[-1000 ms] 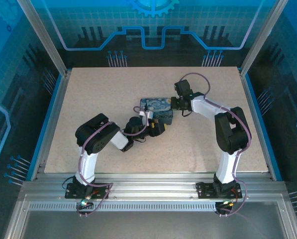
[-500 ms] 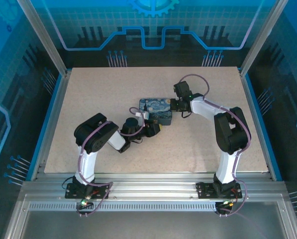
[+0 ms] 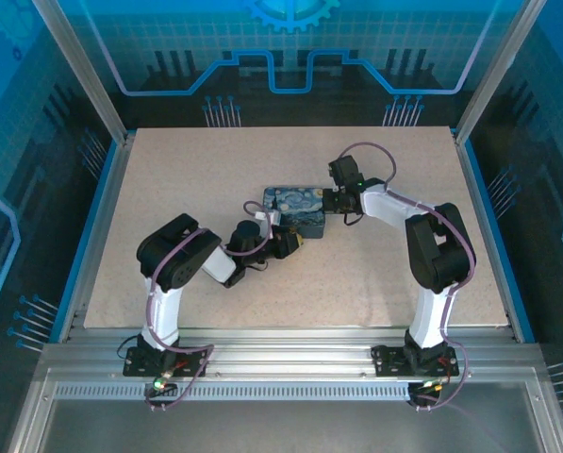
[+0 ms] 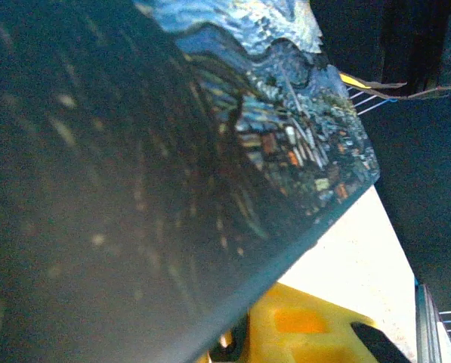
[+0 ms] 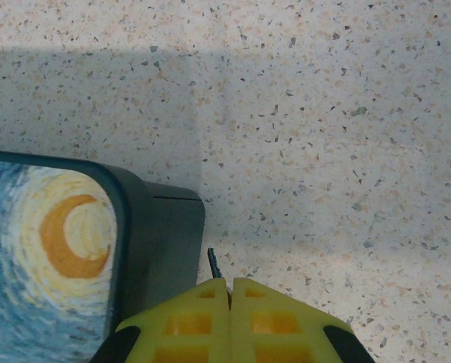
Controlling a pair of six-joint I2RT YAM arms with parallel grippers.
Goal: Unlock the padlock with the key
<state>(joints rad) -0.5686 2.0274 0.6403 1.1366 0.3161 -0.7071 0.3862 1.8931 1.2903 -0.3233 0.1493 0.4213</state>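
Left fingers (image 3: pixel 289 243), grip unclear, are closing at the edge of the rectangular blue night-sky tin (image 3: pixel 297 208); right fingers (image 5: pixel 223 306) pinch a thin dark key (image 5: pixel 214 263).

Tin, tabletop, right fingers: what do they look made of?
Tin: probably thin sheet metal, glossy printed lid, dark rounded side wall with a seam. Tabletop: matte beige with dark specks, stone-effect laminate or composite, can't tell which. Right gripper fingers: bright yellow matte plastic, moulded or printed, with recessed pockets.
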